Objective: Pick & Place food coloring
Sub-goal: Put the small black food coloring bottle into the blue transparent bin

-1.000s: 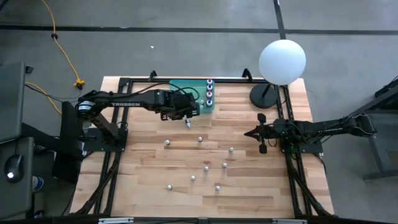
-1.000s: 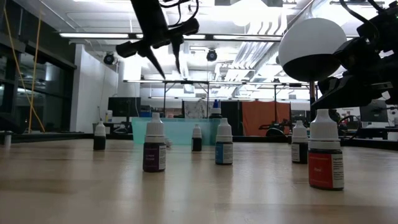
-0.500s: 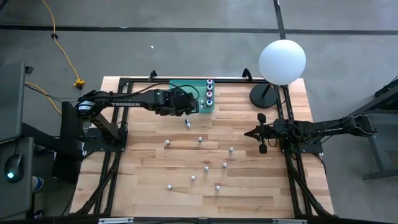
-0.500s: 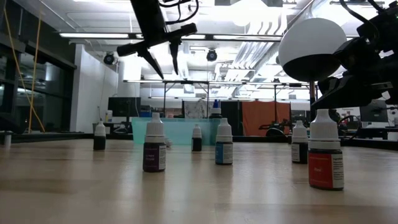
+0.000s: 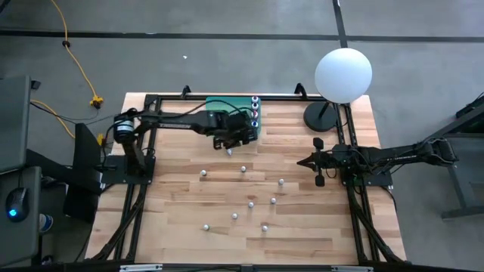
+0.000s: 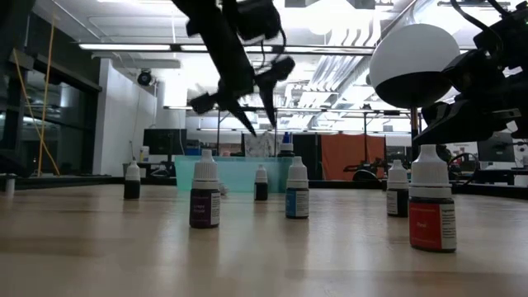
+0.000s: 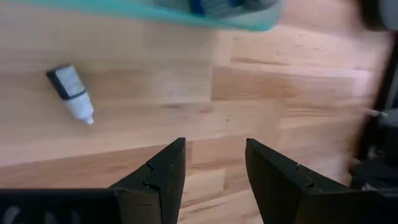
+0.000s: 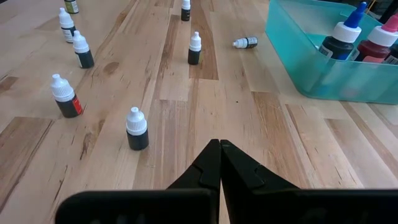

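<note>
Several tiny white-capped food coloring bottles (image 5: 250, 204) stand upright across the middle of the wooden table. One more bottle (image 7: 71, 93) lies on its side near the teal bin (image 5: 227, 106), which has a few bottles (image 5: 255, 113) standing in it. My left gripper (image 5: 243, 138) hangs open above the wood beside the bin's near corner, just past the lying bottle (image 5: 228, 151), and holds nothing. In the low view, my left gripper (image 6: 262, 125) points down well above the bottles. My right gripper (image 5: 302, 161) waits shut and empty at the table's right side.
A white globe lamp (image 5: 342, 74) stands on a dark base at the far right corner. Black frame rails (image 5: 136, 196) run along the table's left and right sides. Open wood lies between the bin and the standing bottles (image 8: 136, 127).
My left gripper has swung toward the table's right, along the bin's near side, has come lower and has turned about. It has stayed open. The bottles and the right arm have not moved.
</note>
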